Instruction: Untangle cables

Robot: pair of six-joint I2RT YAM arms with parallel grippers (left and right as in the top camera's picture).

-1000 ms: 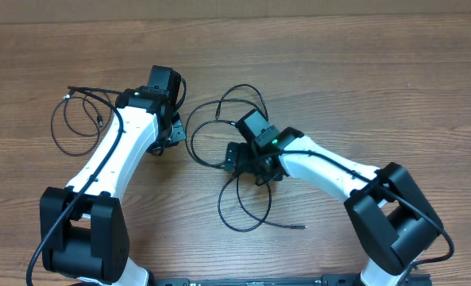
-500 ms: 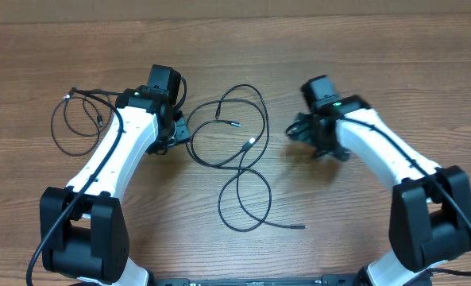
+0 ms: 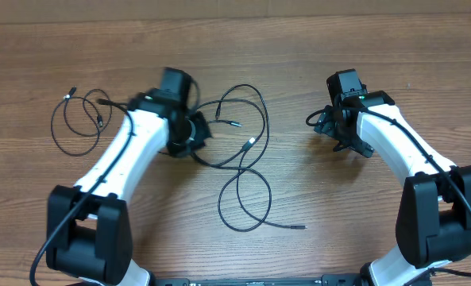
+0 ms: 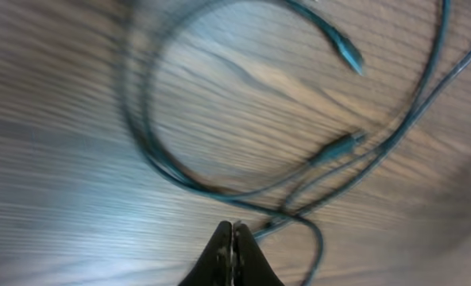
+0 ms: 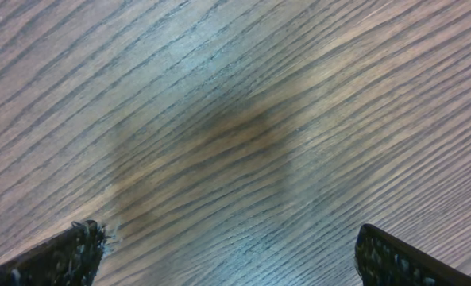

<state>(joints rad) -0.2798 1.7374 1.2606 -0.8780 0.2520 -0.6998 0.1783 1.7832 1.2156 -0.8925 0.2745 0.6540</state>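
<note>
**Cables and fingers, seen from above and from both wrists.** The cables (image 3: 237,159) lie flat on the wooden worktop (image 3: 378,48). The main bundle (image 3: 255,119) is near the centre, with several thin black loops crossing one another. A silver-tipped plug (image 3: 251,144) sits inside the crossing, a second plug (image 3: 235,124) lies just above it, and one free end (image 3: 301,227) trails toward the near edge. A lone cable (image 3: 76,131) lies coiled well apart from the bundle, at the far left.

My left fingers (image 3: 194,137) are at the left edge of the main bundle, over its outermost loop. In the left wrist view my left fingers (image 4: 233,242) are pressed together with no gap between them. A strand (image 4: 276,221) runs right up to their tips, but I cannot tell whether it is pinched there. Two plugs (image 4: 348,56) (image 4: 338,145) lie beyond them, blurred.

My right fingers (image 3: 325,125) are well to the right of the bundle, touching no cable. They are spread wide, and in the right wrist view the fingertips (image 5: 390,254) show at the two lower corners with only bare wood grain between them.
</note>
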